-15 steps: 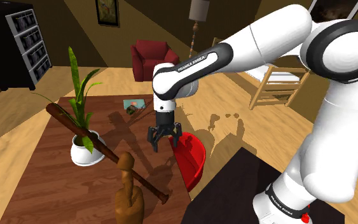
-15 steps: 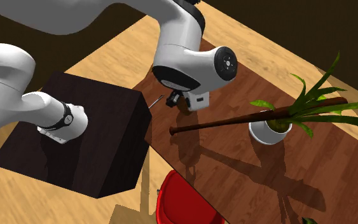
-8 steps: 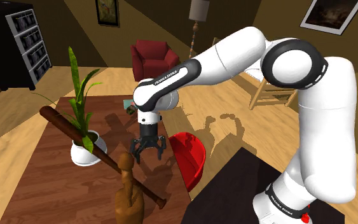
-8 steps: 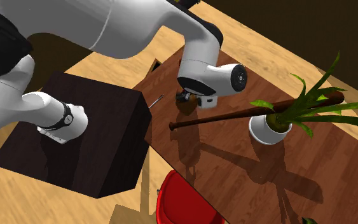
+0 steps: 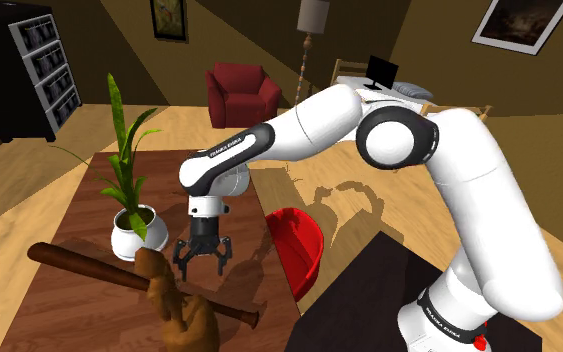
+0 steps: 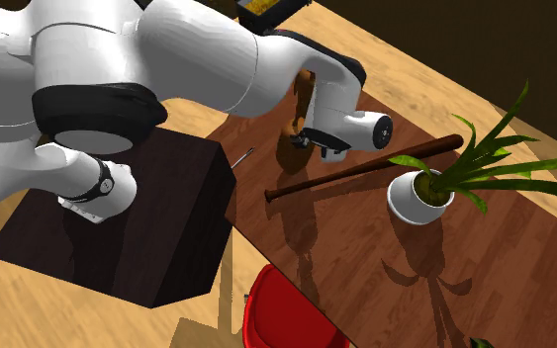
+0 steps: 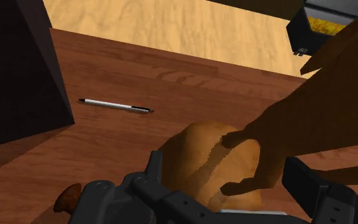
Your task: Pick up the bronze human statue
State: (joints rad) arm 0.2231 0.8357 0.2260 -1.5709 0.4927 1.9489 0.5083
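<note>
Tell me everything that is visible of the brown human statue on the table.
The statue is a smooth orange-brown figure, a small rounded head over a wider body. It stands on the dark wooden table and leans, head toward the shoulder view's left. A baseball bat crosses it just below the head. The open gripper hangs beside its head; in the wrist view a rounded part lies between the fingers, contact unclear.
</note>
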